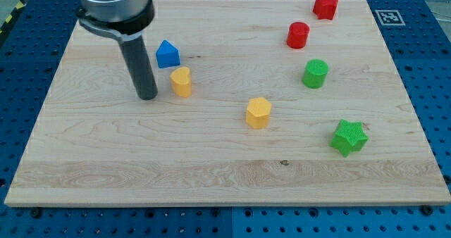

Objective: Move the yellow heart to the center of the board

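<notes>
The yellow heart (182,81) stands on the wooden board (211,160) in the upper left part of the view. My tip (147,96) rests on the board just to the left of the yellow heart, a small gap apart from it. A blue block (167,53), house-like in shape, sits just above the heart. A yellow hexagon (258,113) lies near the middle of the board, to the right of and below the heart.
A red star (325,5) sits at the top right, a red cylinder (298,35) below it, a green cylinder (315,74) further down, and a green star (349,137) at the lower right. A printed marker (388,17) lies off the board's top right corner.
</notes>
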